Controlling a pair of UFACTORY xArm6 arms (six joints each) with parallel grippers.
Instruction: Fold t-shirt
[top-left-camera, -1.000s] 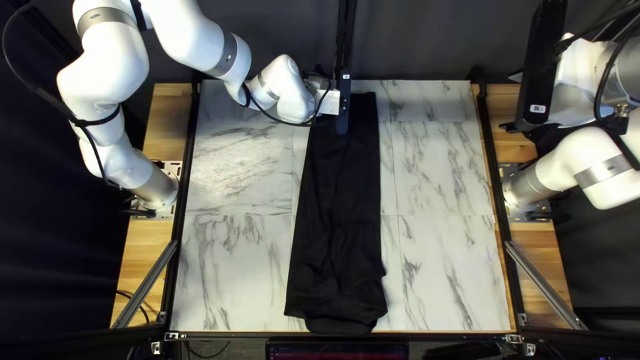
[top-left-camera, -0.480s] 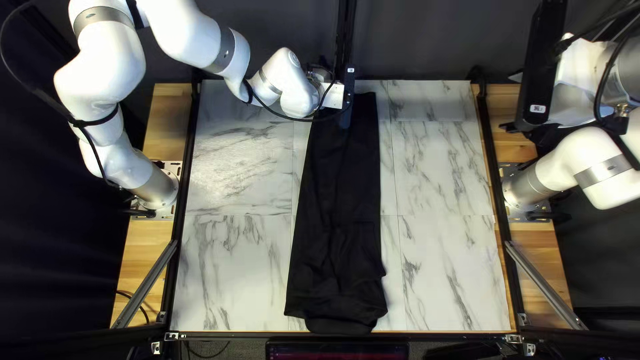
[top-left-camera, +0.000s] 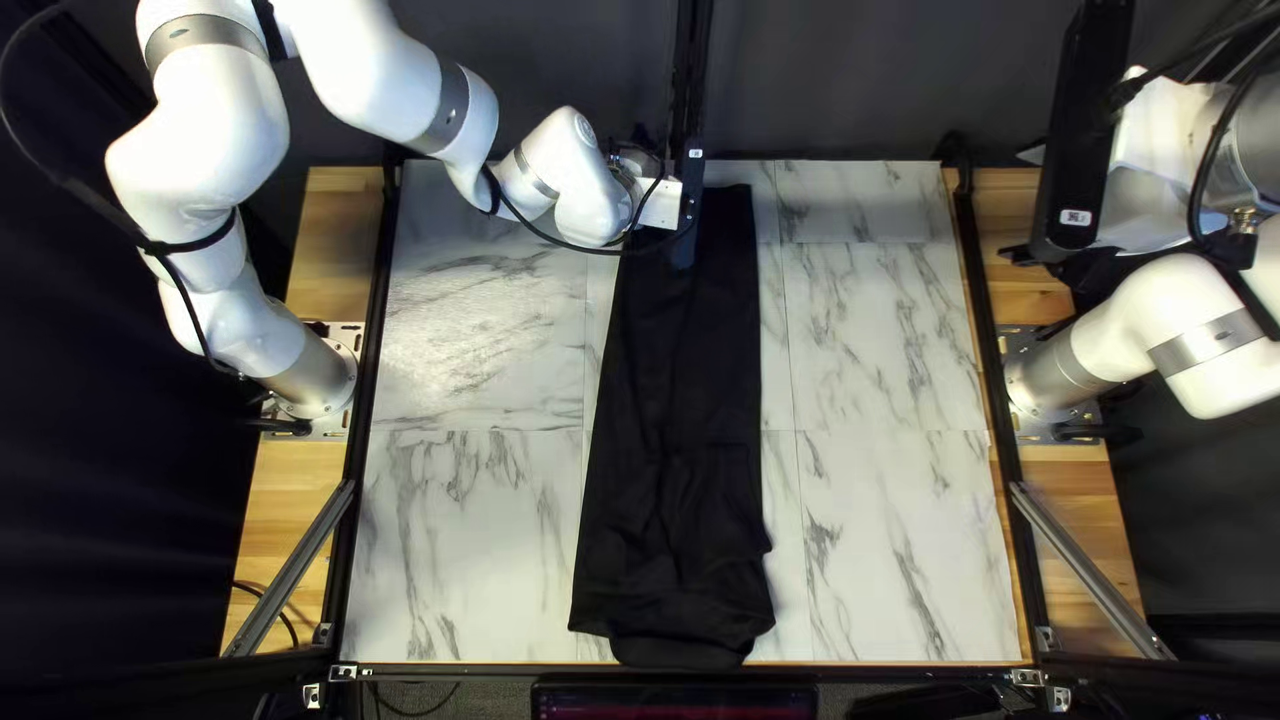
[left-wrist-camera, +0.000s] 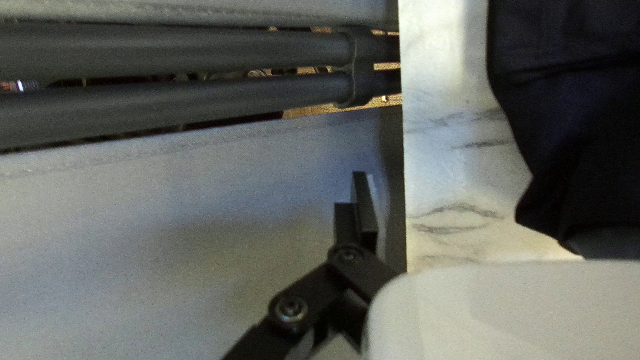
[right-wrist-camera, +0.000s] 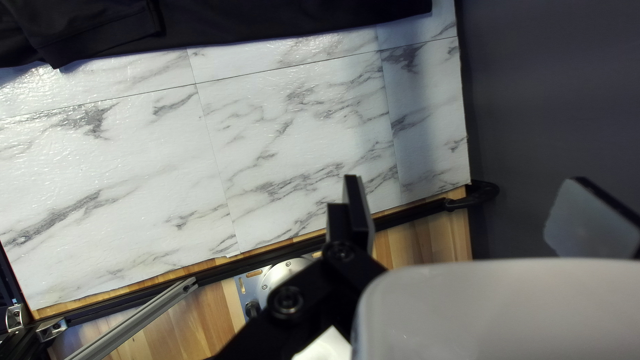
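See long, narrow black cloth t-shirt (top-left-camera: 678, 400) down centre of top left view. Judge light, limp, quick to ruck; pinch far-end corners, upper centre. Find jaws apart, empty, on left gripper (left-wrist-camera: 475, 200) and right gripper (right-wrist-camera: 468, 180).

Blk shirt (left-wrist-camera: 567, 100) lies on marbled tabletop (left-wrist-camera: 443, 167) nr its edge, w/ grey fabric (left-wrist-camera: 167, 220) & 2 dk tubes (left-wrist-camera: 200, 50) past that edge.

Classification: robotics lab. Evidence: the white left arm (top-left-camera: 214, 147) and right arm (top-left-camera: 1220, 347) are mounted on metal plates (top-left-camera: 352, 334) over wooden boards (top-left-camera: 274, 500), either side of a marble-patterned surface (top-left-camera: 880, 400); black rails (top-left-camera: 371, 347), diagonal metal braces (top-left-camera: 288, 571), exposed cables (top-left-camera: 583, 250) and a dark curtain (top-left-camera: 854, 80) observed.
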